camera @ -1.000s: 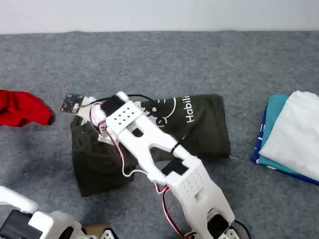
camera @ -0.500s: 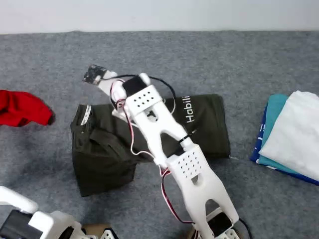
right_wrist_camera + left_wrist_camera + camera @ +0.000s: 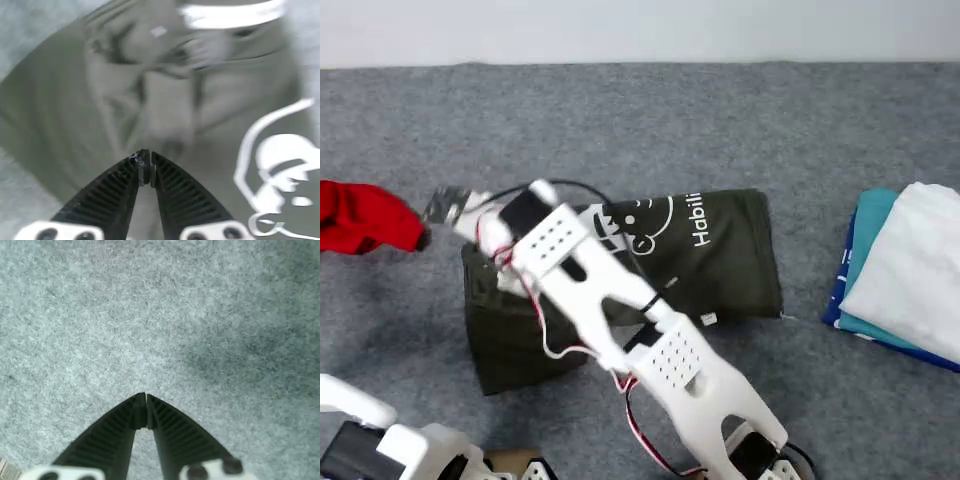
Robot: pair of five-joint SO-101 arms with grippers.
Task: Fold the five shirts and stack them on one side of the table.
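A dark olive shirt [image 3: 725, 250] with white print lies partly folded in the middle of the grey table. My right arm stretches from the front edge across it, and its gripper [image 3: 492, 250] hangs over the shirt's rumpled left part. In the right wrist view the gripper [image 3: 144, 167] is shut, just above the bunched olive shirt [image 3: 150, 95], with no cloth visible between its fingers. My left gripper [image 3: 146, 410] is shut over bare grey carpet, and its arm [image 3: 380, 440] sits at the front left corner.
A crumpled red shirt [image 3: 365, 215] lies at the left edge. At the right edge a folded white shirt [image 3: 910, 270] tops a stack with a teal shirt [image 3: 868, 240] and a blue one [image 3: 835, 300]. The grey carpet [image 3: 650, 120] behind the olive shirt is bare.
The right arm's wrist swung up toward the shirt's far edge, then back left and down over its left part. More of the white print now shows. The left arm stayed still.
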